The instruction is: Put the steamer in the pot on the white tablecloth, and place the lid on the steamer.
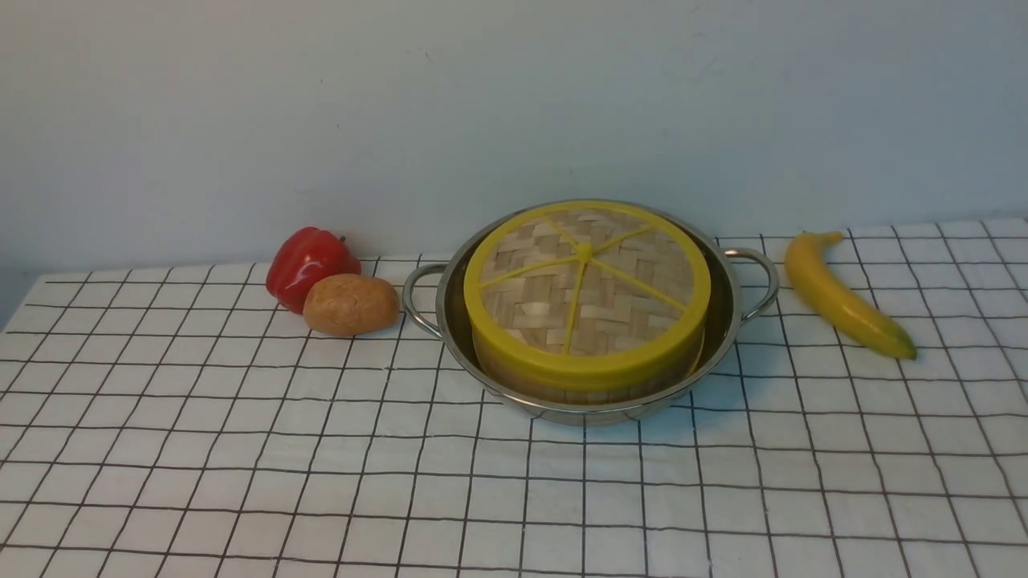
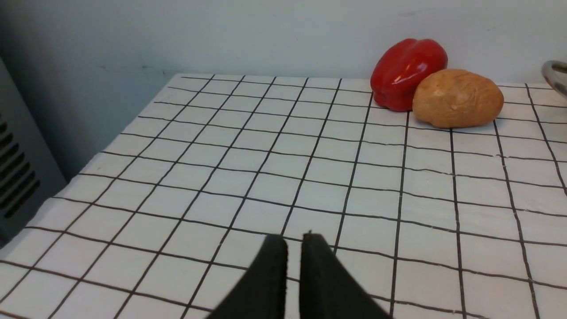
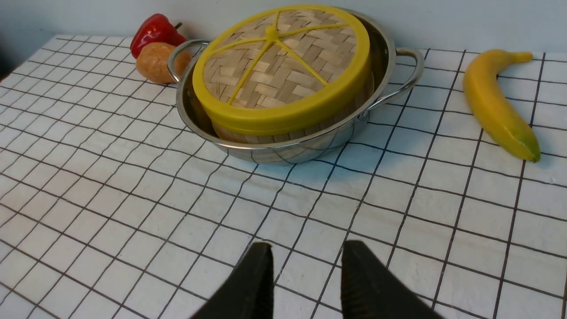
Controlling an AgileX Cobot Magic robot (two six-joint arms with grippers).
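The shiny steel pot stands on the white gridded tablecloth at centre back. The bamboo steamer sits inside it, with only its slatted wall showing. The woven lid with yellow rim and spokes lies on top of the steamer, slightly tilted. In the right wrist view the pot, steamer and lid lie well ahead of my right gripper, which is open and empty over the cloth. My left gripper is shut and empty over bare cloth, left of the pot's handle.
A red bell pepper and a brown potato lie just left of the pot's left handle. A yellow banana lies to the pot's right. A pale wall runs behind the table. Neither arm shows in the front view.
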